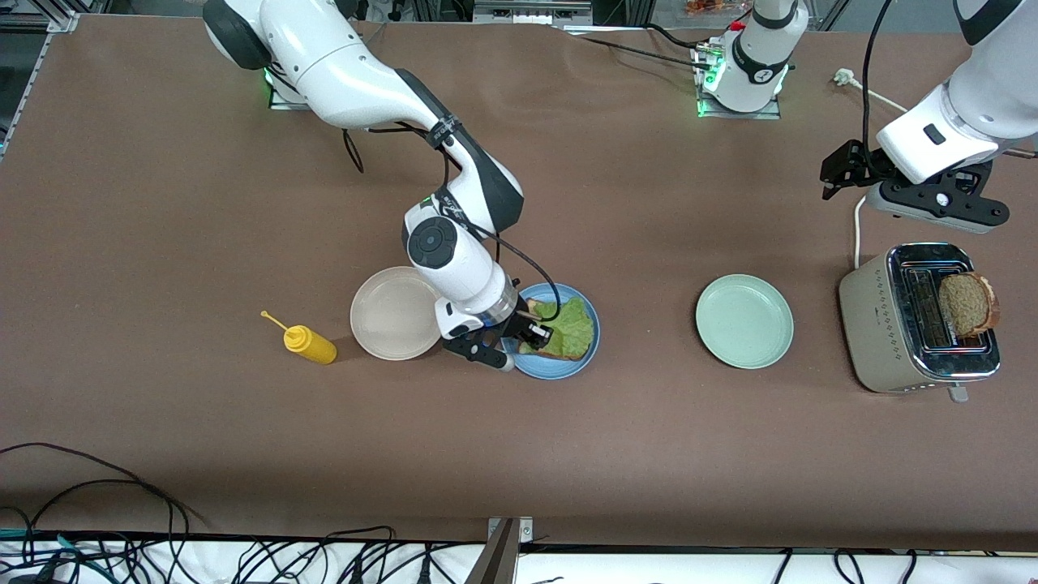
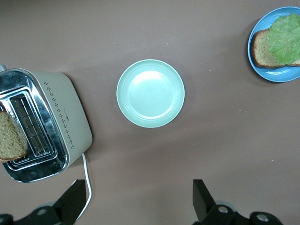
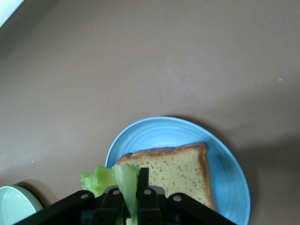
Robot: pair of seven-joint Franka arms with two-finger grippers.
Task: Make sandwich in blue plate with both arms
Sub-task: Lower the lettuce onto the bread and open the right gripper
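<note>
Right gripper (image 1: 531, 331) is pinched on the lettuce leaf (image 1: 568, 326), laying it over the bread slice (image 3: 180, 171) on the blue plate (image 1: 559, 369). Next it must let go. Left gripper (image 1: 837, 172) hangs wide open near the toaster (image 1: 892, 324) (second slice (image 1: 967, 303) waiting there).

Matt brown desk (image 1: 243, 446), faintly grainy. The blue plate (image 3: 225, 159) looks smooth with a soft sheen, the mint plate (image 2: 150, 93) glossier. Bread slice (image 3: 180, 171) porous and rough, lettuce (image 1: 572, 324) ruffled. Toaster (image 1: 872, 324): matt beige body, mirror-bright metal top. Yellow bottle (image 1: 310, 345), shiny plastic.
</note>
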